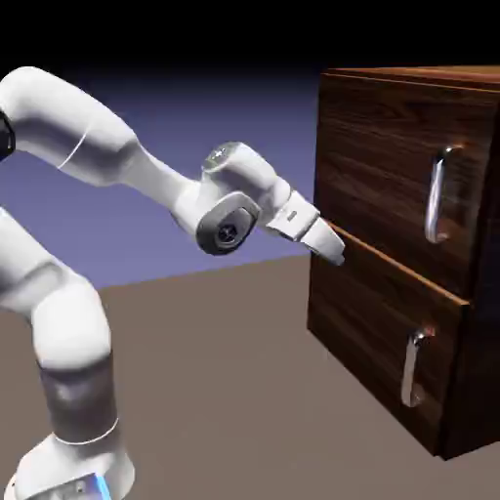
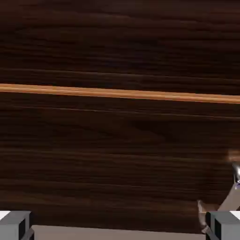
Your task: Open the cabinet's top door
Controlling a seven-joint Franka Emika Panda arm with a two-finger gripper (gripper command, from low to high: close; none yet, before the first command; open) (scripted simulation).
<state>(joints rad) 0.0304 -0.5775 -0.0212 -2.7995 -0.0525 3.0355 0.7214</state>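
The cabinet [image 1: 391,293] is dark walnut and stands at the exterior view's right. The top door [image 1: 381,166] is its upper panel, with a long vertical silver bar handle [image 1: 437,195]. My gripper [image 1: 334,254] points at the front's left part, close to the seam between the two panels and well left of that handle. In the hand view dark wood [image 2: 117,154] fills the picture, crossed by a light seam [image 2: 117,93]. My gripper [image 2: 117,228] is open, fingertips [image 2: 14,225] far apart with nothing between them. A bit of silver handle [image 2: 234,185] shows at the right edge.
The lower panel [image 1: 376,342] has a shorter silver handle [image 1: 414,366]. The cabinet stands on a brown floor [image 1: 225,391], and my arm's base rises from the lower left.
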